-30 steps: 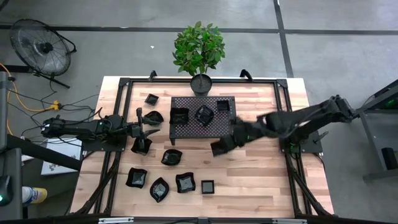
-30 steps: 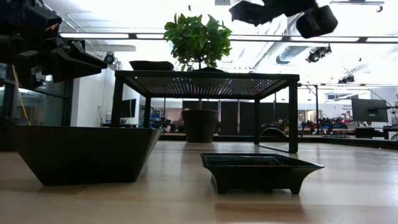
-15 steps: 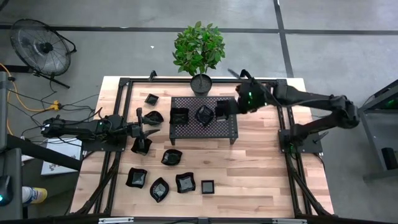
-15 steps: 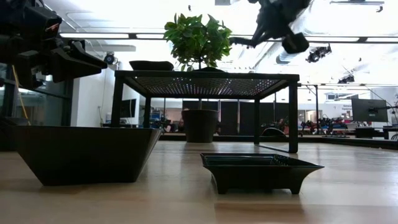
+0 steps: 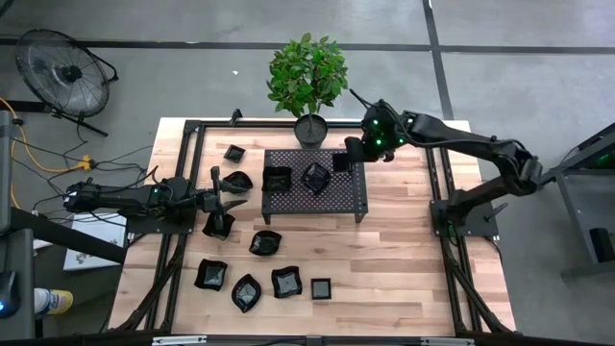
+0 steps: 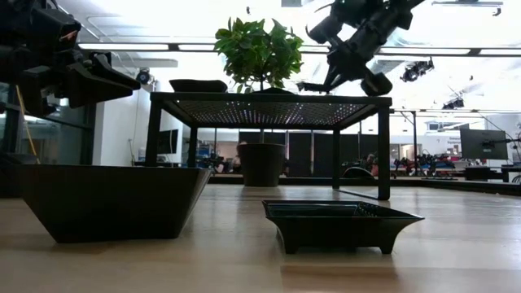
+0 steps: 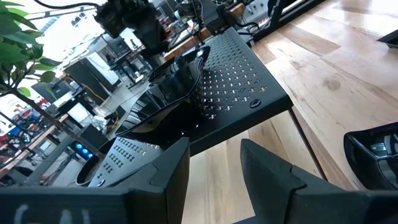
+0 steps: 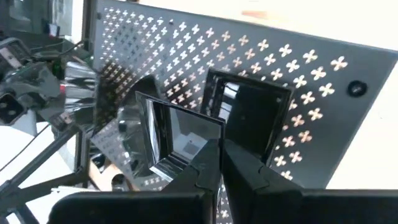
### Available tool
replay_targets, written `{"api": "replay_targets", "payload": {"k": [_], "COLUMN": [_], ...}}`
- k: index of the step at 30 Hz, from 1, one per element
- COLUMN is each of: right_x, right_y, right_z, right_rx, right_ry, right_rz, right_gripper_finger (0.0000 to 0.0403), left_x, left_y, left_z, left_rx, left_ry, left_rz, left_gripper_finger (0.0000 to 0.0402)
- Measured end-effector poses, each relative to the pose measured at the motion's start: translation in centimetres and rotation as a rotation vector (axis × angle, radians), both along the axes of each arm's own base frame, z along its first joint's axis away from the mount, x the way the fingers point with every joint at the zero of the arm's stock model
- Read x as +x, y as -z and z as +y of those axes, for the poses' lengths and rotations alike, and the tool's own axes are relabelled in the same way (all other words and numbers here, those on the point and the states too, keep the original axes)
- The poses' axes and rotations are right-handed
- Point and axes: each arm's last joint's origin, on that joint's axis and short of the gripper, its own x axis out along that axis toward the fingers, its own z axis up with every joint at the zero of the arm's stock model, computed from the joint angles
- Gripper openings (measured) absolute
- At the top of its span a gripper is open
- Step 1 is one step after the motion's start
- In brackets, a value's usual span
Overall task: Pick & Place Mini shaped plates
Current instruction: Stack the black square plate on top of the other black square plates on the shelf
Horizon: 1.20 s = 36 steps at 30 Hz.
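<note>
While over rack: right pincer [image 5: 352, 154] clenched on a plate [image 5: 342, 161], rack [image 5: 357, 204] directly beneath.
Left pincer [image 5: 219, 201]: parted, beside rack.

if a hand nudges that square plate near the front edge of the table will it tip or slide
The square plate probably slides rather than tips: it sits low and wide on small feet. It looks rigid and glossy, so fingers might slip on it. The smooth wooden table likely offers little resistance.

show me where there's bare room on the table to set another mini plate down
The bare wooden tabletop right of the black perforated metal rack is free, as is the rack's front strip. The small glossy black dishes crowd the front-left, near the left gripper.
</note>
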Motion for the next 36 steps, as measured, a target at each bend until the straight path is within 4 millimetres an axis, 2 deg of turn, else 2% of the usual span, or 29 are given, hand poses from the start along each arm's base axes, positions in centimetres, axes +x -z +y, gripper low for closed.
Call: {"api": "replay_targets", "payload": {"k": [23,36], "right_x": [0.4,0.1], "right_y": [1.7,1.4], "right_z": [-1.2,-1.2], "right_rx": [0.014,-0.004], "right_ry": [0.0,0.0], "right_rz": [0.069,0.062], "right_gripper_finger": [0.0017,0.0099], "left_x": [0.0,0.0], "left_y": [0.0,0.0], "left_z": [0.0,0.0], "left_rx": [0.0,0.0], "left_ry": [0.0,0.0], "left_rz": [0.0,0.0], "left_gripper_finger": [0.014,0.014]}}
